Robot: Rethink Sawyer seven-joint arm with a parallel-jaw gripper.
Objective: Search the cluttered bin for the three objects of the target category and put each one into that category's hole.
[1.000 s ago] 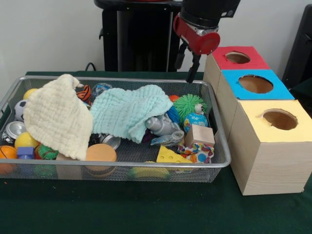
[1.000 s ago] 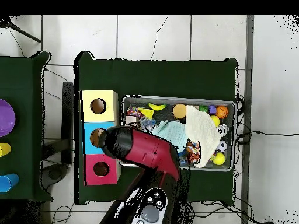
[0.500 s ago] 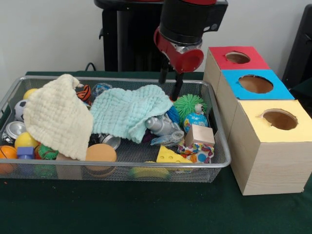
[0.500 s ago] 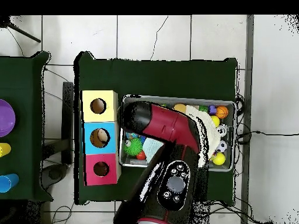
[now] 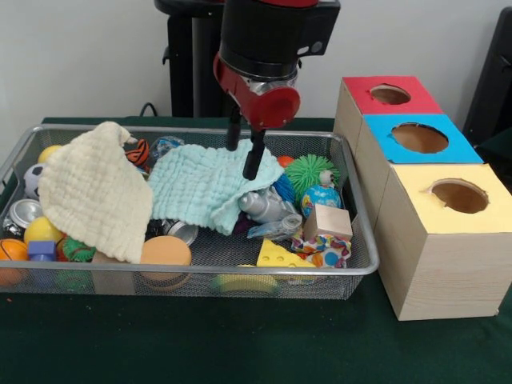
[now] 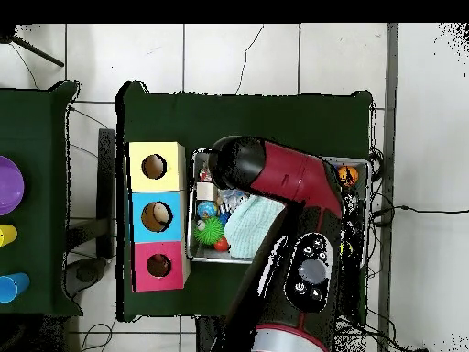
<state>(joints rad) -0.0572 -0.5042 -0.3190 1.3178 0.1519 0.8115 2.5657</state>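
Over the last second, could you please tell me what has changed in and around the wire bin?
The tool has travelled from beside the red-topped box across the bin; it now hangs open over the mint-green cloth, holding nothing. The cream-yellow cloth, the mint cloth, the speckled fabric piece and the three boxes lie as before.

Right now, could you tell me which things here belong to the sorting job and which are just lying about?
Job:
wire basket
cream cloth
mint cloth
speckled fabric piece
three holed boxes
gripper, open above the mint cloth

Lying about:
green spiky ball
wooden cube
yellow cheese wedge
balls at the basket's end
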